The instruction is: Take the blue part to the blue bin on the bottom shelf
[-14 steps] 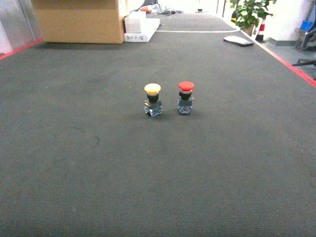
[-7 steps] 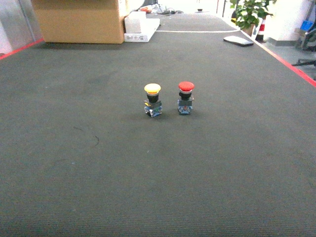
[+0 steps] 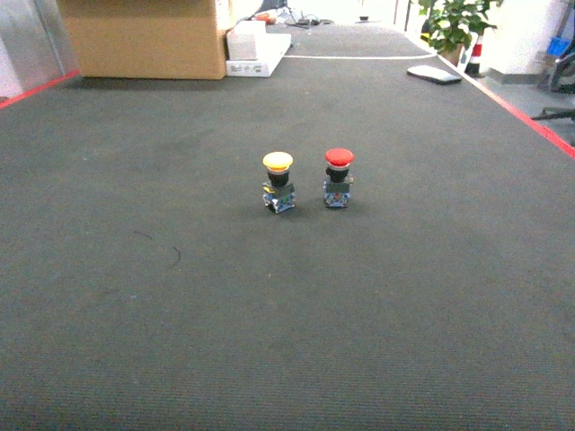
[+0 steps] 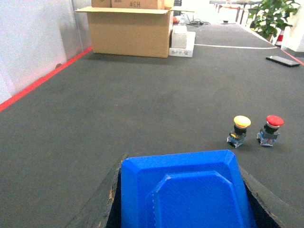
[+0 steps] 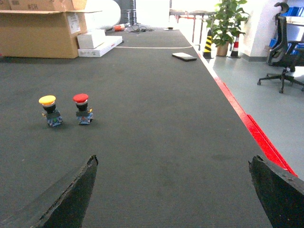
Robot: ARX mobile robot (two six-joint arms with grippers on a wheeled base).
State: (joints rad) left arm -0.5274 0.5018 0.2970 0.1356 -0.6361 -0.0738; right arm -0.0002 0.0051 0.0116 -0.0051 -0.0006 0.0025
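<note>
Between the left gripper's (image 4: 183, 199) jaws, in the left wrist view, sits the blue part (image 4: 183, 190), a moulded blue plastic piece pinched close below the camera. On the dark carpeted tabletop (image 3: 135, 296) beyond, a yellow-capped push button (image 3: 278, 180) and a red-capped push button (image 3: 338, 177) stand upright side by side, apart from each other. Right gripper's (image 5: 173, 190) jaws are spread wide with nothing between them, and a cardboard box (image 3: 144, 36) stands at the far left.
</note>
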